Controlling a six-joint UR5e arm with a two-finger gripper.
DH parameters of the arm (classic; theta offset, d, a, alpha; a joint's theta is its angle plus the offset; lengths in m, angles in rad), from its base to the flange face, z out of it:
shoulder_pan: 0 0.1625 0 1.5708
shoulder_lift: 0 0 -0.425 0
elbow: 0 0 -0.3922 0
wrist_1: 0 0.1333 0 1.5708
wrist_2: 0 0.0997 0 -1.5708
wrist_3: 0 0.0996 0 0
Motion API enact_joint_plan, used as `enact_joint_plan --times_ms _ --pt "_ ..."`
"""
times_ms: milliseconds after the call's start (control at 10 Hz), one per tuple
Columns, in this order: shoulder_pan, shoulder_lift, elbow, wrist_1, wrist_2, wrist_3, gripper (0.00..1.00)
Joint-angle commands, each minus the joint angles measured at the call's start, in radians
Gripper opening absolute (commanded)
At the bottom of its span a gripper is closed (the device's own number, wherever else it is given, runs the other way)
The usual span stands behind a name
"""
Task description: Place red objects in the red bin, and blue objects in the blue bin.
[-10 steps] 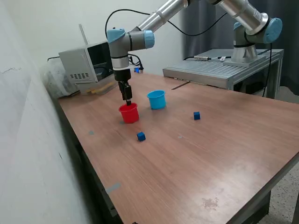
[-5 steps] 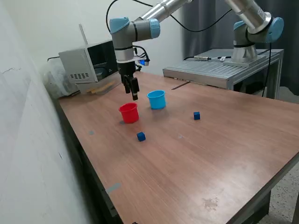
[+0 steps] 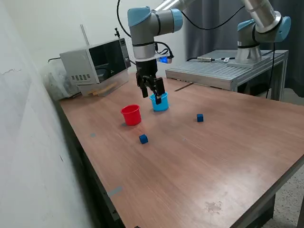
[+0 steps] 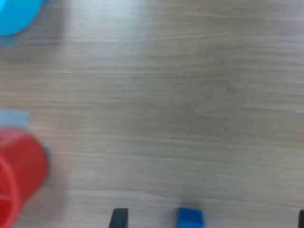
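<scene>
The red cup (image 3: pixel 131 114) and the light blue cup (image 3: pixel 161 103) stand side by side on the wooden table. One dark blue cube (image 3: pixel 143 138) lies in front of the red cup. Another (image 3: pixel 200 118) lies to the exterior view's right of the blue cup. No red cubes are visible. My gripper (image 3: pixel 153 96) hangs open and empty above the table, just in front of the blue cup. The wrist view shows the red cup (image 4: pixel 19 175), part of the blue cup (image 4: pixel 16 14), a blue cube (image 4: pixel 190 219) and two dark fingertips (image 4: pixel 118 218).
A white microwave-like box (image 3: pixel 95 59) stands at the back on the exterior view's left. A grey metal bench (image 3: pixel 223 71) with my own base (image 3: pixel 251 47) adjoins the far side. A wall runs along the exterior view's left.
My gripper rose from just above the red cup and moved toward the exterior view's right, ending in front of the blue cup. The cups and blue cubes have not moved.
</scene>
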Motion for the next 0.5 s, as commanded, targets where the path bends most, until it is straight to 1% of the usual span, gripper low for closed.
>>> enact_joint_plan --times_ms 0,200,400 --pt "0.033 0.024 -0.017 -0.001 0.046 0.002 1.0" --pt "0.029 0.061 -0.06 -0.02 0.08 0.002 1.0" --pt "0.006 0.081 -0.085 -0.074 0.086 0.002 1.0"
